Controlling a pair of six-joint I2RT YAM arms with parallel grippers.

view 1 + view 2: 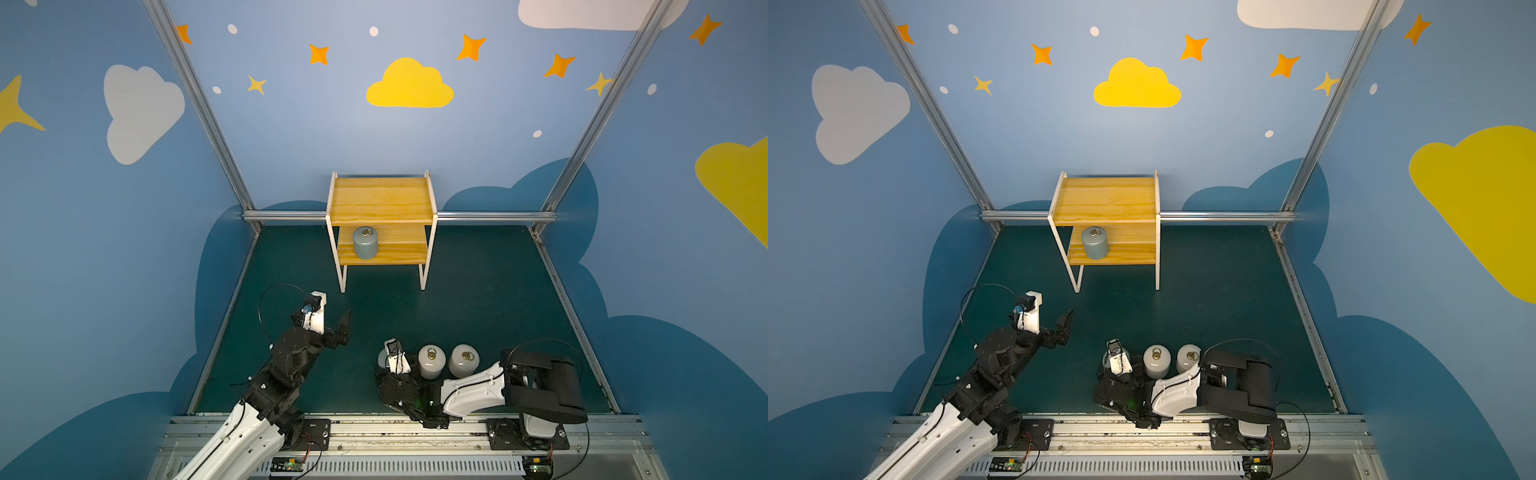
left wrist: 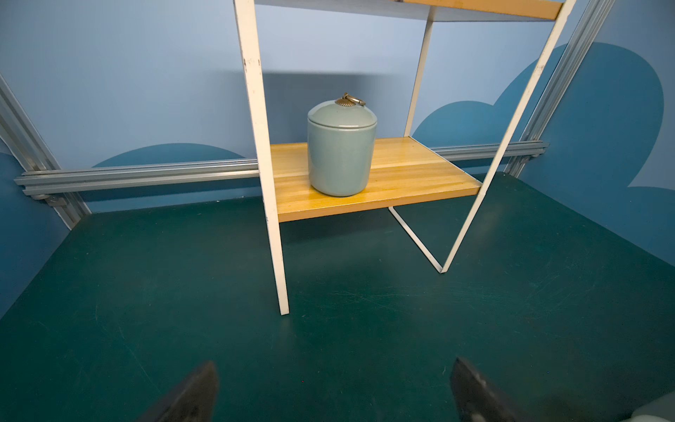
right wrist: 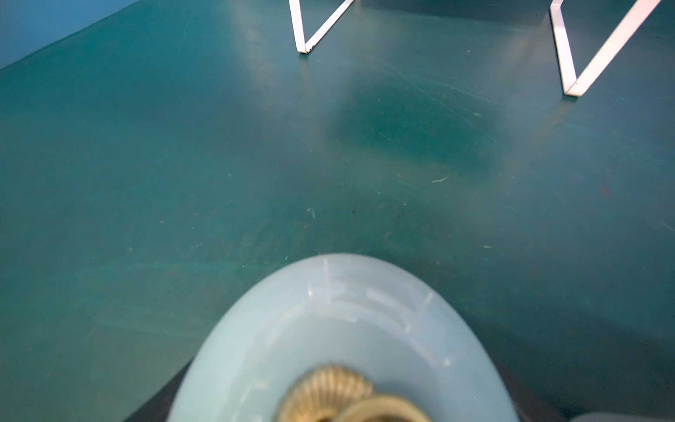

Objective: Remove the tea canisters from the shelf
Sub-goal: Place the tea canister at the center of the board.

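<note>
Only the right wrist view shows the near canister (image 3: 339, 329), grey-blue, directly beneath the right gripper (image 1: 391, 368); both top views largely hide it. Whether that gripper clasps it cannot be told. Two white canisters (image 1: 431, 362) stand just beside it on the table (image 1: 478, 299). The shelf canister (image 2: 341, 149) stands on the shelf (image 1: 382, 199), lower board. The left gripper (image 2: 334, 361) is spread wide, empty, facing the shelf.

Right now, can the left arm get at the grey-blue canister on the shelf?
Probably yes. The left gripper is open and faces the canister on the lower shelf board; nothing stands between them, though a white post is close beside it.
</note>
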